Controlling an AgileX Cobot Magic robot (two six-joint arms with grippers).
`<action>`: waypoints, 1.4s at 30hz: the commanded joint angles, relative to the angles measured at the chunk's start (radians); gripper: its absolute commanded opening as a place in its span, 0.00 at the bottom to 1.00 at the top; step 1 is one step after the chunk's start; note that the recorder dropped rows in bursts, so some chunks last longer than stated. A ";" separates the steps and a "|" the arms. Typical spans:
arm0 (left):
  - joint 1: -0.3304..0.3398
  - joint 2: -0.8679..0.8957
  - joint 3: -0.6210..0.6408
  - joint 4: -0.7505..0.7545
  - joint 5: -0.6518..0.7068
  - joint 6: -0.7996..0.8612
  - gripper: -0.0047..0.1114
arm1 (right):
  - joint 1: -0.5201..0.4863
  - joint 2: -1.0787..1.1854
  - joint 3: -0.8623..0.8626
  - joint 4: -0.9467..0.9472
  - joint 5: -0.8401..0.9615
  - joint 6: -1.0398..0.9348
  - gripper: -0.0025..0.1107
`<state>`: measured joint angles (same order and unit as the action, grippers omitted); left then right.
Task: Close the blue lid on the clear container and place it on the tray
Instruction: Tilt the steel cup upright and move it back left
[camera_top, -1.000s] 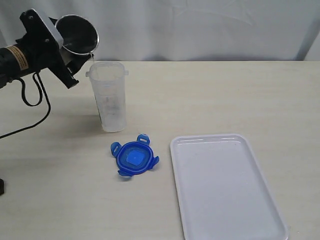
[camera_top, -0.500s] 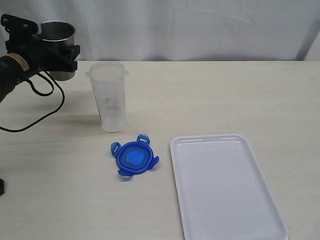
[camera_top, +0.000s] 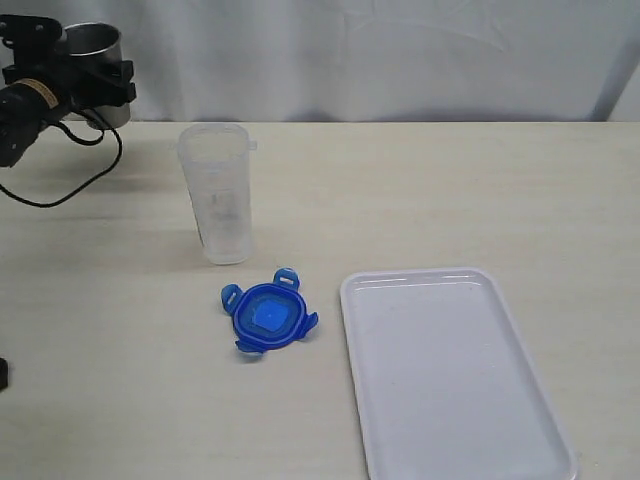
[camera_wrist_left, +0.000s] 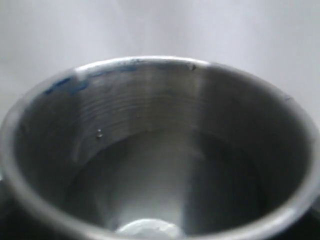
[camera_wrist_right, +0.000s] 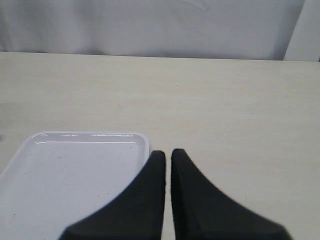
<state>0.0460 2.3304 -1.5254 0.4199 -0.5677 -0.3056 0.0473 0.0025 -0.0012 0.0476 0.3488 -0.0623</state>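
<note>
The clear container (camera_top: 222, 195) stands upright and uncovered on the table, left of centre. In front of it the blue lid (camera_top: 268, 315) lies flat on the table with its flaps spread. The white tray (camera_top: 450, 370) sits to the right of the lid with nothing on it. My left gripper (camera_top: 95, 78) is at the far back left, well away from the container, and is shut on a grey steel cup (camera_top: 90, 40) held upright. That cup's inside (camera_wrist_left: 160, 150) fills the left wrist view and hides the fingers. My right gripper (camera_wrist_right: 168, 154) is shut and holds nothing, beside the tray's corner (camera_wrist_right: 142, 137).
A black cable (camera_top: 70, 185) hangs from the left arm onto the table at the left. A white curtain (camera_top: 400, 50) backs the table. Bare tabletop (camera_top: 450, 190) lies behind the tray.
The left arm has swung the steel cup from tilted over the container's mouth to upright, and carried it back and to the left. Nothing else moved.
</note>
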 joint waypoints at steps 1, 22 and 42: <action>0.026 0.059 -0.107 0.052 0.011 -0.024 0.04 | 0.002 -0.002 0.001 -0.005 -0.007 -0.001 0.06; 0.036 0.121 -0.109 0.070 -0.072 -0.088 0.04 | 0.002 -0.002 0.001 -0.005 -0.007 -0.001 0.06; 0.036 0.121 -0.109 0.121 -0.074 -0.117 0.62 | 0.002 -0.002 0.001 -0.005 -0.007 -0.001 0.06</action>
<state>0.0804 2.4731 -1.6225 0.5408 -0.5843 -0.4164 0.0473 0.0025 -0.0012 0.0476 0.3488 -0.0623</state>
